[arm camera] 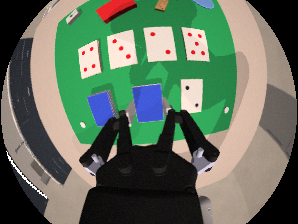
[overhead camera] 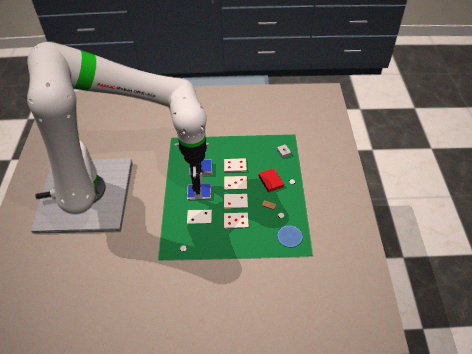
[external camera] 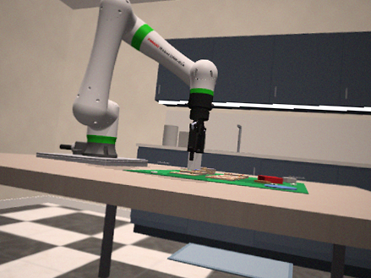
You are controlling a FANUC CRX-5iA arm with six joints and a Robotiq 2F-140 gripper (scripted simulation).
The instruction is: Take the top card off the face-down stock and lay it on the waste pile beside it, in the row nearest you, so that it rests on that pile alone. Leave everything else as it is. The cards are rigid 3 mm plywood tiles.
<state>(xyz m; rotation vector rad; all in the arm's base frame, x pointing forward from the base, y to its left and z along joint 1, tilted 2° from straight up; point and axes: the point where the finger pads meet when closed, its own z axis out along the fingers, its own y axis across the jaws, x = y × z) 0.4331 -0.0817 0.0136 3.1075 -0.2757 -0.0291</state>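
My gripper (overhead camera: 197, 189) (external camera: 193, 160) (arm camera: 148, 104) is shut on a blue-backed card (overhead camera: 205, 190) (arm camera: 148, 103) and holds it flat, low over the green mat (overhead camera: 225, 247) (arm camera: 220, 76). A pale edge of a pile (overhead camera: 204, 197) shows right under the held card; the wrist view hides that pile. The blue face-down stock (overhead camera: 205, 166) (arm camera: 101, 108) lies just left of the held card, apart from it. A white card with two black pips (overhead camera: 199, 216) (arm camera: 192, 94) lies to the right of it in the same row.
A second row holds several white cards with red pips (overhead camera: 235, 200) (arm camera: 161, 43). Beyond them lie a red block (overhead camera: 271, 179), a small brown piece (overhead camera: 269, 204), a blue disc (overhead camera: 290, 236), a grey block (overhead camera: 284, 150) and small white chips (overhead camera: 183, 248).
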